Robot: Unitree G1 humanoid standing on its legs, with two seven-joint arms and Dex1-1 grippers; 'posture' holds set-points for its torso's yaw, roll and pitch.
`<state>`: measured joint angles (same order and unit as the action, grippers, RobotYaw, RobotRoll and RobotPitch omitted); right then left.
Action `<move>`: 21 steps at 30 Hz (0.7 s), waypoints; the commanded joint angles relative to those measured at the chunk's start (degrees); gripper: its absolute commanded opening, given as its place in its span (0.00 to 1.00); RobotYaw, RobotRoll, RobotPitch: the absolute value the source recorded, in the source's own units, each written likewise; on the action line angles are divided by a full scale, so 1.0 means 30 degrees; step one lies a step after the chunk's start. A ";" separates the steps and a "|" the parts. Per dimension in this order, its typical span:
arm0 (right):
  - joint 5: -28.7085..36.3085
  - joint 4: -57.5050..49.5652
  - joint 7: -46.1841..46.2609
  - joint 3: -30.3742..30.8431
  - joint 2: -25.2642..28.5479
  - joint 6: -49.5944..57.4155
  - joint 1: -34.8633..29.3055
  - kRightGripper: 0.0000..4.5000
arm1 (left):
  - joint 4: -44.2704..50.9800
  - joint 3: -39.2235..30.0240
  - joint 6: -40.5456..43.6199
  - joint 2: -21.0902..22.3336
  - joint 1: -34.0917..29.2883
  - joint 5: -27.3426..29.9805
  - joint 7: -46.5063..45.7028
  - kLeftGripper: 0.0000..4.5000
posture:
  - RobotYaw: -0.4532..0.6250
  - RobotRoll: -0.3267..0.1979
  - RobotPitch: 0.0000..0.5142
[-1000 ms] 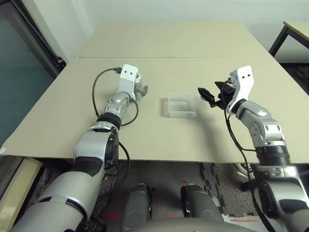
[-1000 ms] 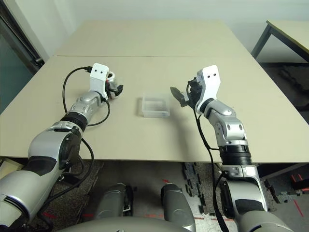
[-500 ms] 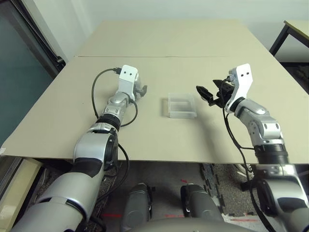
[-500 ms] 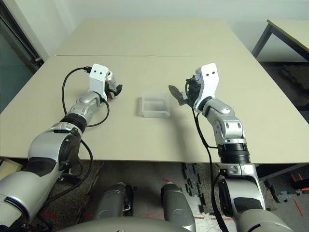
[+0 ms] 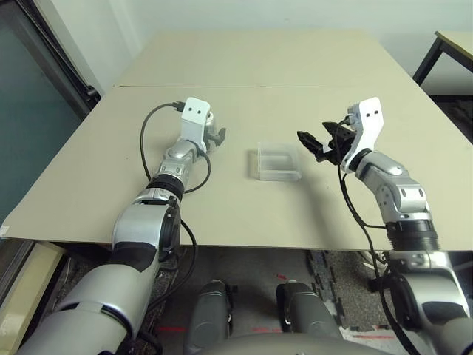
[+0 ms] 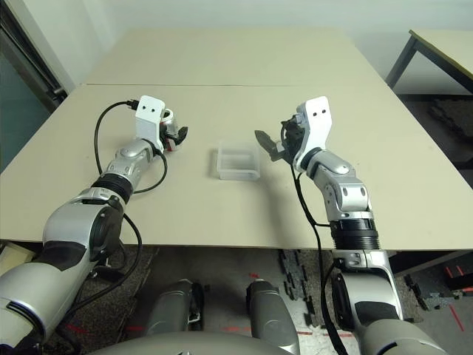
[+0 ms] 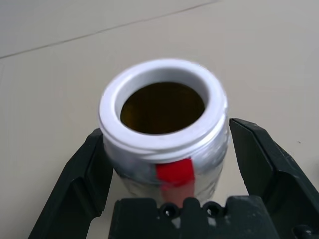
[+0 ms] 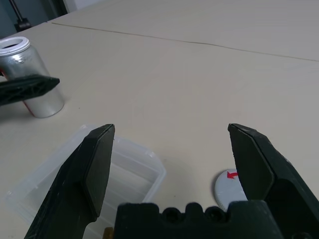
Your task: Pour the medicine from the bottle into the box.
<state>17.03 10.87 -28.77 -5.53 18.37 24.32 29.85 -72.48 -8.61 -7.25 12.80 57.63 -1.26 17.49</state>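
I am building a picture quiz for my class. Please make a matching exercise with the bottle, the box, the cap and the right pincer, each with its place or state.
Things:
1. bottle
2. box
3. cap
4. right pincer

Places or states:
A. flat on the table, under the right pincer
B. open, holding nothing, just to the right of the box
C. upright, uncapped, between the left pincer's fingers
D. clear, mid-table between the arms

Pairs: 1-C, 2-D, 3-A, 4-B
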 commanded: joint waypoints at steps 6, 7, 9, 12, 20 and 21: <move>0.0218 -0.0268 0.0042 -0.0062 -0.0162 0.0264 -0.0349 1.00 | 0.1564 -0.0329 0.0008 0.0225 -0.1234 0.0919 0.0509 1.00 | 0.41 0.62 0.17; 0.0228 -0.0275 0.0049 -0.0071 -0.0164 0.0279 -0.0359 1.00 | 0.1769 -0.0383 0.0082 0.0240 -0.1349 0.1046 0.0527 1.00 | 0.41 0.62 0.17; 0.0255 -0.0324 0.0067 -0.0097 -0.0167 0.0327 -0.0398 1.00 | 0.2309 -0.0455 0.0292 0.0260 -0.1680 0.1280 0.0622 1.00 | 0.41 0.62 0.18; 0.0299 -0.0438 0.0093 -0.0110 -0.0174 0.0414 -0.0485 1.00 | 0.3324 -0.0469 0.0600 0.0251 -0.2341 0.1534 0.0738 1.00 | 0.42 0.62 0.19; 0.0397 -0.0509 0.0162 -0.0168 -0.0205 0.0487 -0.0733 1.00 | 0.7386 -0.0080 0.2602 -0.0249 -0.4576 0.2080 0.1282 1.00 | 0.43 0.62 0.21; 0.0409 -0.0512 0.0173 -0.0177 -0.0212 0.0499 -0.0745 1.00 | 0.7876 -0.0034 0.2890 -0.0319 -0.4818 0.2142 0.1330 1.00 | 0.43 0.62 0.21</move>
<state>17.75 10.09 -28.55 -5.59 17.88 25.34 28.29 -51.27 -9.57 -0.51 12.16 44.40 4.44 20.79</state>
